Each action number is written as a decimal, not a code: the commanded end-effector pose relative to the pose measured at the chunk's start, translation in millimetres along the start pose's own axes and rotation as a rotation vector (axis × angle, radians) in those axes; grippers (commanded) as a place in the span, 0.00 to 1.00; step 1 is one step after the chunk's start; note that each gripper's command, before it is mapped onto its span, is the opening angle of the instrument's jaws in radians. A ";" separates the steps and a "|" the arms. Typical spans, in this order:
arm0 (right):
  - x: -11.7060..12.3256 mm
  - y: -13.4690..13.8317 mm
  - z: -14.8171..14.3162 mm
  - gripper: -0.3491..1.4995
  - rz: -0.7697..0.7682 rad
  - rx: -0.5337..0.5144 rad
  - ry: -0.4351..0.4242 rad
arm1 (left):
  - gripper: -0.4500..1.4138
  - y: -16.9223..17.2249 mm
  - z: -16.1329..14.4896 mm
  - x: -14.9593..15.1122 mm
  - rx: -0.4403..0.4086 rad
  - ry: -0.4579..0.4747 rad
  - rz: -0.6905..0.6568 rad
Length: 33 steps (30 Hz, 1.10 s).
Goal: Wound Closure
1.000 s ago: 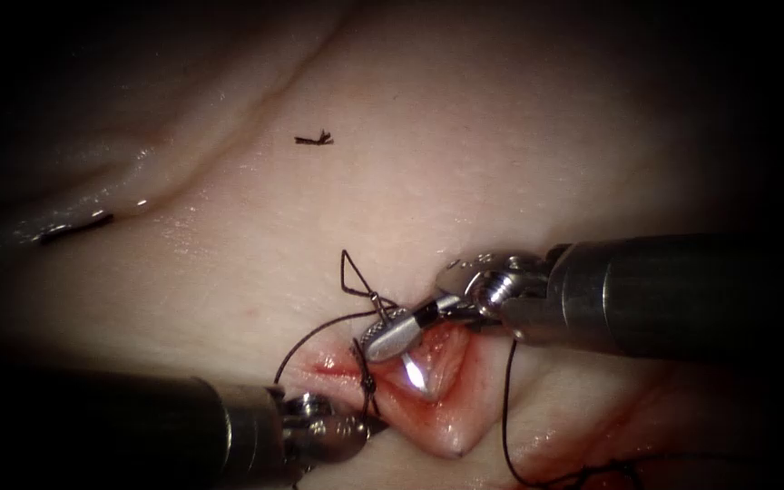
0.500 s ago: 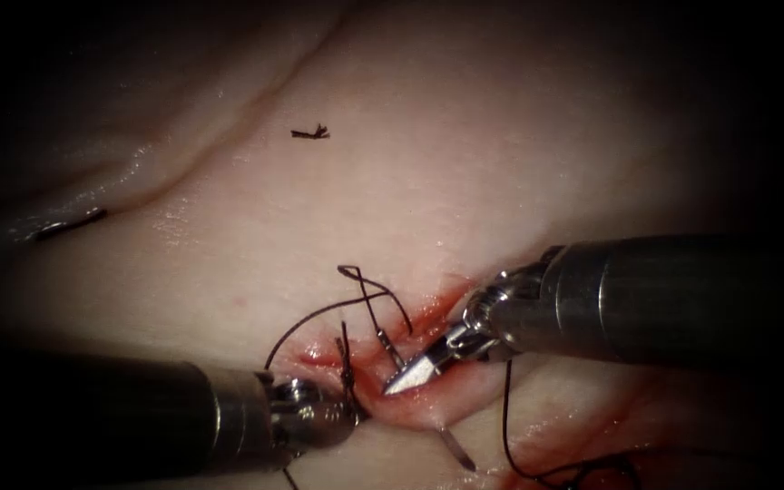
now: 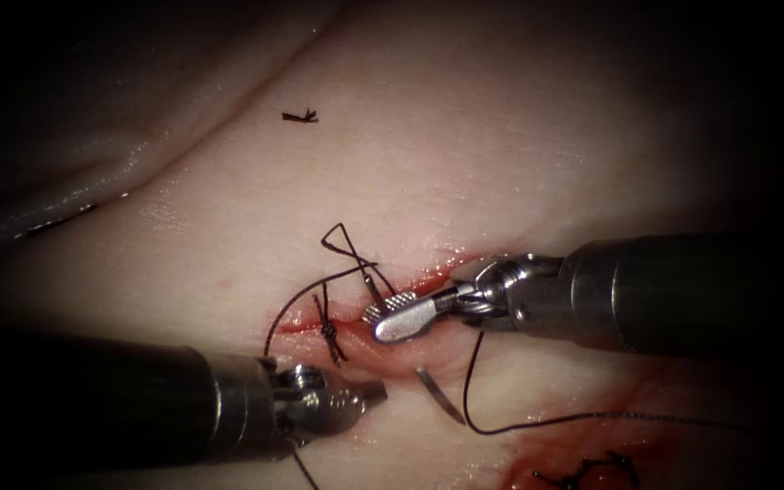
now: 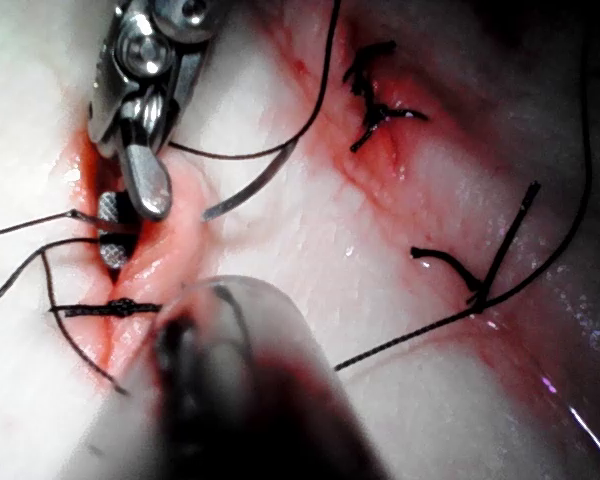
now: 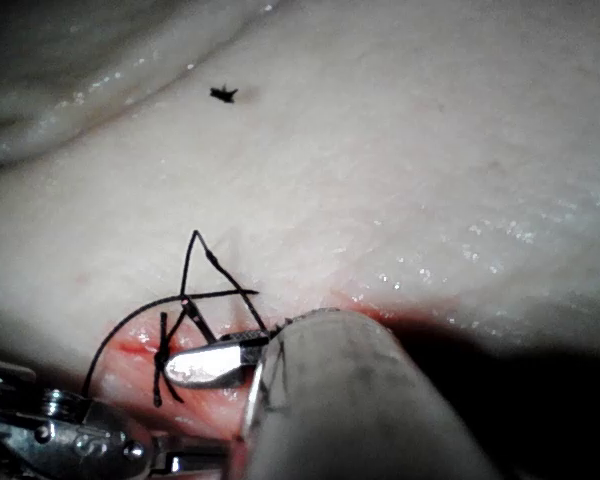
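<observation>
The cut [image 3: 428, 272] in the tissue [image 3: 501, 163] runs slantwise and is wet with red fluid. A tied stitch [image 3: 328, 331] crosses its left end, with a thread loop [image 3: 345, 247] above it. My right tool [image 3: 390, 313] lies over the cut with both jaws apart and nothing held; it also shows in the left wrist view [image 4: 130, 225]. The needle [image 3: 439, 395] lies just below the cut, held by neither tool, and appears to rest on the surface [image 4: 250, 190]. Its thread [image 3: 592, 417] trails right. My left tool [image 3: 360, 396] sits shut below the stitch, nothing seen in its jaws.
A short cut end of thread [image 3: 299, 116] lies far up the tissue. An older stitch [image 3: 583, 469] sits in red fluid at the lower right. A tissue fold [image 3: 138, 181] runs along the upper left.
The right tool's jaws have opened and moved up-left along the cut. The left tool has come off the stitch's tail and shut. The cut's edges now lie closer together.
</observation>
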 end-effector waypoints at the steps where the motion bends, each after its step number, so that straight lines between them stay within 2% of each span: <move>1: 0.6 0.7 -0.7 0.98 -0.040 -0.027 0.033 | 0.03 0.4 0.3 0.3 0.011 0.026 0.028; 2: 1.0 0.6 -1.2 0.98 -0.060 -0.040 0.049 | 0.03 0.3 0.1 0.5 0.020 0.038 0.036; 3: 1.3 0.6 -1.5 0.98 -0.063 -0.051 0.056 | 0.07 0.2 -0.1 0.7 0.029 0.055 0.049; 4: 1.5 0.6 -1.7 0.98 -0.066 -0.057 0.063 | 0.16 0.2 -0.4 1.0 0.034 0.071 0.061; 7: 1.9 0.4 -2.3 0.98 -0.081 -0.066 0.077 | 0.29 0.2 -0.9 1.7 0.053 0.108 0.083; 8: 2.0 0.4 -2.3 0.98 -0.085 -0.060 0.080 | 0.41 0.3 -1.0 2.0 0.059 0.118 0.101; 9: 2.0 0.3 -2.4 0.98 -0.083 -0.055 0.078 | 0.49 0.3 -1.1 2.2 0.064 0.127 0.109; 10: 2.0 0.3 -2.4 0.97 -0.083 -0.048 0.076 | 0.51 0.4 -1.2 2.5 0.069 0.133 0.123; 21: 2.2 0.4 -3.0 0.91 -0.084 -0.009 0.098 | 0.48 1.4 -0.9 3.8 0.092 0.156 0.202; 25: 2.1 0.5 -3.0 0.91 -0.086 -0.009 0.098 | 0.41 1.3 -1.1 3.9 0.096 0.166 0.206; 33: 1.7 0.9 -2.8 0.91 -0.093 -0.011 0.097 | 0.38 1.0 -2.2 4.2 0.118 0.185 0.207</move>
